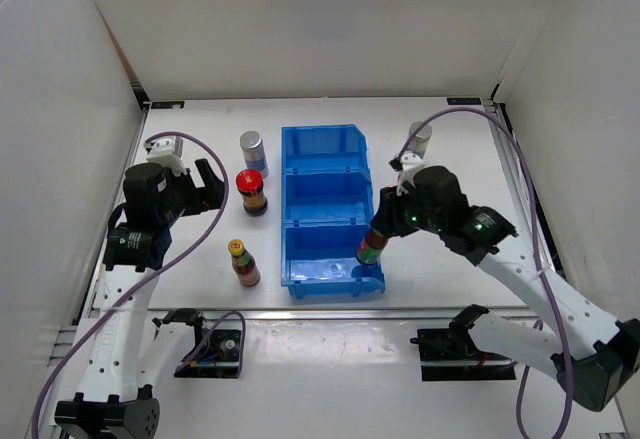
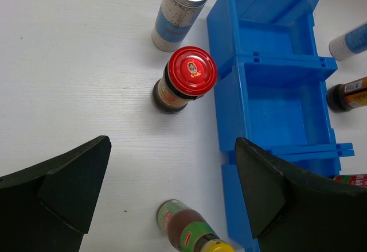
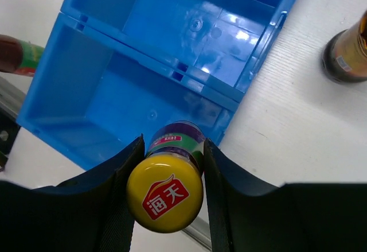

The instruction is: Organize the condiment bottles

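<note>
The right pincer point(image 3: 172, 144) is clamped on a yellow-capped bottle point(image 3: 165, 193), held tilted at the right wall of the blue bin point(image 1: 320, 139), by its nearest compartment. I cannot tell whether its base is inside. Left of the bin on the bench point(image 1: 200, 119) stand a silver-capped bottle point(image 1: 253, 149), a red-capped bottle point(image 1: 250, 189) and a second yellow-capped bottle point(image 1: 243, 262). A second silver-capped bottle point(image 1: 420, 139) stands right of the bin. The left pincer point(image 2: 172, 148) gapes wide, holding nothing. Only the wrist views show a brown bottle point(image 2: 347, 95) right of the bin.
</note>
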You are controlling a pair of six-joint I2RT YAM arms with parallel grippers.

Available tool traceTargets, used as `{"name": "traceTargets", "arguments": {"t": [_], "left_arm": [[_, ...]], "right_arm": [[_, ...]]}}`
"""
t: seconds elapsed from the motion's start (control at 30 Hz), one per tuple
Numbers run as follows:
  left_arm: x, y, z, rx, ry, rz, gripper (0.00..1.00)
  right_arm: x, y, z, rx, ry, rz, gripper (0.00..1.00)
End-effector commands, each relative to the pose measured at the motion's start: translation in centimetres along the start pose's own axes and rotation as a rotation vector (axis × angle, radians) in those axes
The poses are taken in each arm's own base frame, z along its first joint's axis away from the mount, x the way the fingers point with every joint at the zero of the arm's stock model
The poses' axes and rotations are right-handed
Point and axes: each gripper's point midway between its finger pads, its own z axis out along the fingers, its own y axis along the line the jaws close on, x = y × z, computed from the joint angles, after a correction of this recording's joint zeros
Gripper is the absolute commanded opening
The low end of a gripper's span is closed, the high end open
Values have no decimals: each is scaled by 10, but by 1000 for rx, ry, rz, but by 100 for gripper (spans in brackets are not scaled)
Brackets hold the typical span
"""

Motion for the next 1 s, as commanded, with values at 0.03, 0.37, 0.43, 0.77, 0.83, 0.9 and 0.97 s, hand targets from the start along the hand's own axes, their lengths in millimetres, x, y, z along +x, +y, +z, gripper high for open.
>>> {"name": "traceTargets", "arguments": {"t": [0.03, 0.37, 0.43, 0.77, 0.83, 0.9, 0.97], "left_arm": [[-1, 0, -2, -6, -9, -5, 100], [0, 1, 0, -9, 0, -6, 100], [0, 1, 0, -9, 0, -6, 100], [-1, -21, -5, 90, 45, -51, 100], [6, -28, -8, 123, 82, -90, 100], [15, -38, -12, 169, 106, -153, 100], [26, -36, -12, 161, 126, -198, 100]], "right_arm": [[-60, 17, 6, 13, -206, -63, 1], [-29, 26, 60, 223, -174, -219, 1], [-27, 21, 64, 252, -176, -198, 1], [-15, 19, 63, 342, -164, -189, 60], [-17, 20, 60, 337, -174, -184, 65], [-21, 24, 54, 322, -191, -181, 79], [-33, 28, 45, 305, -229, -163, 100]]}}
